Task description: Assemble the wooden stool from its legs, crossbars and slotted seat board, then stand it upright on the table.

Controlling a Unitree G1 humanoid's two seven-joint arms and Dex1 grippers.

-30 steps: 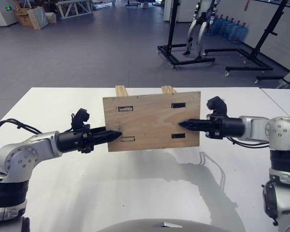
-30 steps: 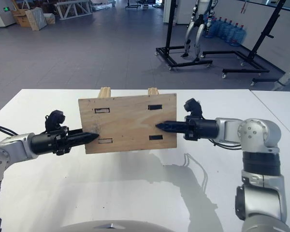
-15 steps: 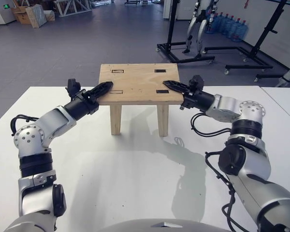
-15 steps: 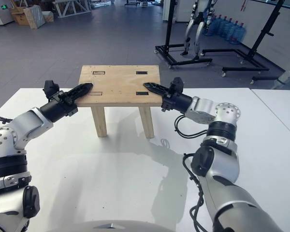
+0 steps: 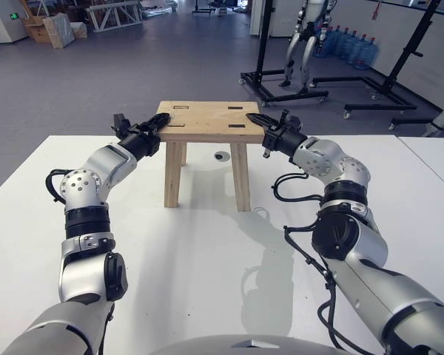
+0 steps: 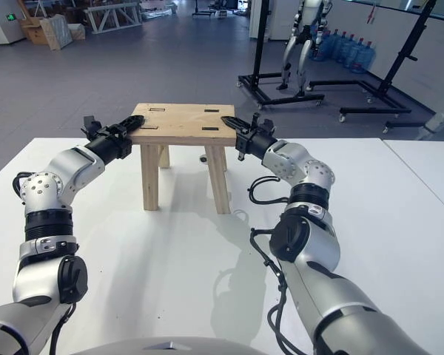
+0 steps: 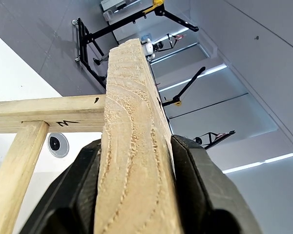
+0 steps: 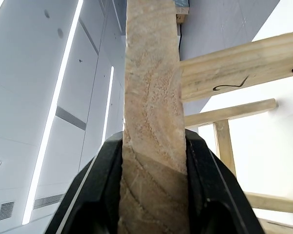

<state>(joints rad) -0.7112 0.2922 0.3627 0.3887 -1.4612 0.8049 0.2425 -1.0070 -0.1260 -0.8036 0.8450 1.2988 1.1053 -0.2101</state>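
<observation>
The wooden stool (image 5: 206, 151) stands upright on the white table (image 5: 133, 266), seat board (image 5: 207, 118) on top and legs down, feet at the tabletop. My left gripper (image 5: 157, 124) is shut on the seat board's left edge, and my right gripper (image 5: 260, 120) is shut on its right edge. In the left wrist view the board's edge (image 7: 132, 122) sits clamped between black fingers (image 7: 71, 195), with a crossbar (image 7: 44, 114) and a leg (image 7: 12, 170) below. The right wrist view has the board edge (image 8: 154, 97) pinched between fingers (image 8: 95, 195), crossbars (image 8: 234, 63) beyond.
A small round disc (image 5: 220, 156) lies on the table behind the stool. Black wheeled frames (image 5: 285, 85) and water bottles (image 5: 348, 41) stand on the floor past the table's far edge. A second table (image 5: 433, 151) adjoins at the right. Bare tabletop lies in front of the stool.
The stool turned from seat-facing-me to upright, and both arms carried it farther away and set its legs on the table. Both grippers kept their hold on the seat board.
</observation>
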